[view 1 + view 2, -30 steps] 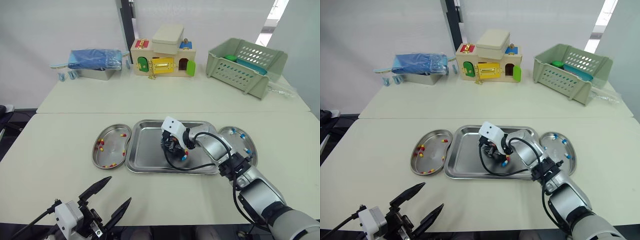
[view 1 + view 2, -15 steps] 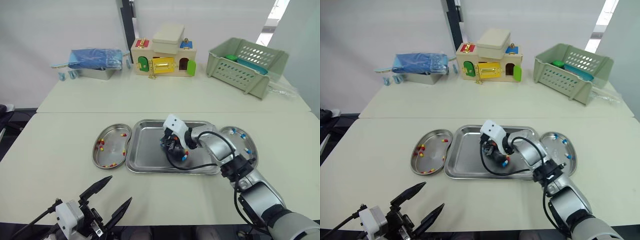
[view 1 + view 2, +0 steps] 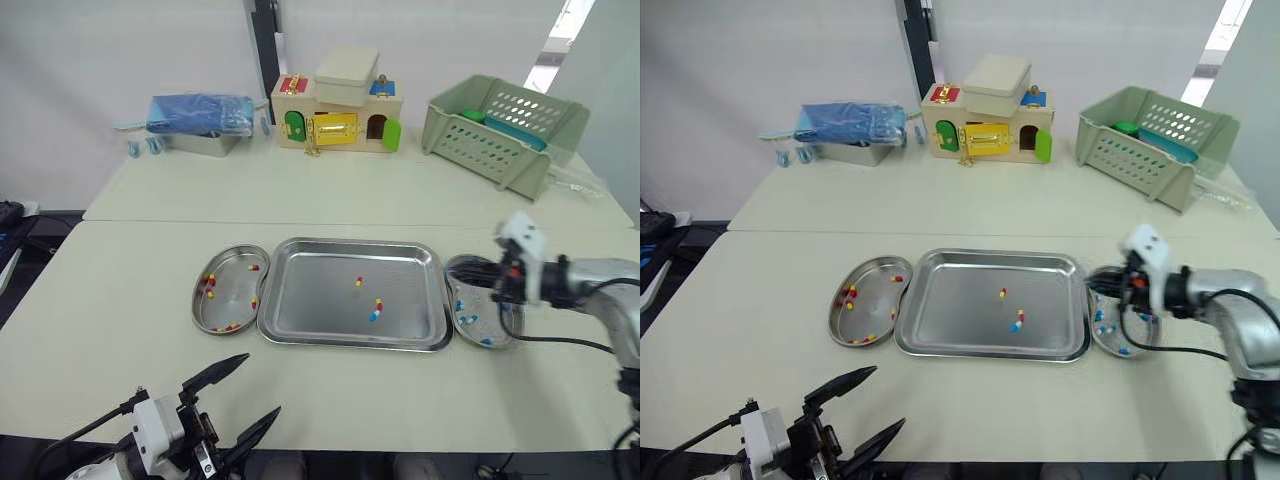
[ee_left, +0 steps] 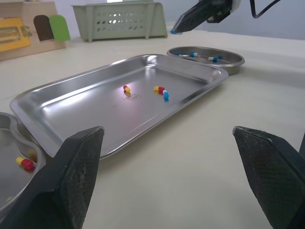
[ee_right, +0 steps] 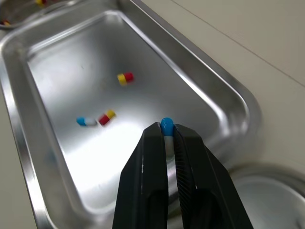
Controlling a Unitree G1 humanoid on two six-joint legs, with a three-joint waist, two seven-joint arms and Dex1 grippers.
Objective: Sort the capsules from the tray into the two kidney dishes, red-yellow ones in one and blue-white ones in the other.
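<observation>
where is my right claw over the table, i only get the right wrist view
Observer: The right claw, gripping its blue-white capsule, hangs above the right kidney dish.
Operator: whats in that dish
Observer: Several blue-white capsules, and no red-yellow ones that I can see.
Operator: left claw busy?
Observer: No. The left claw is open and holds nothing, low near the table's front edge.
</observation>
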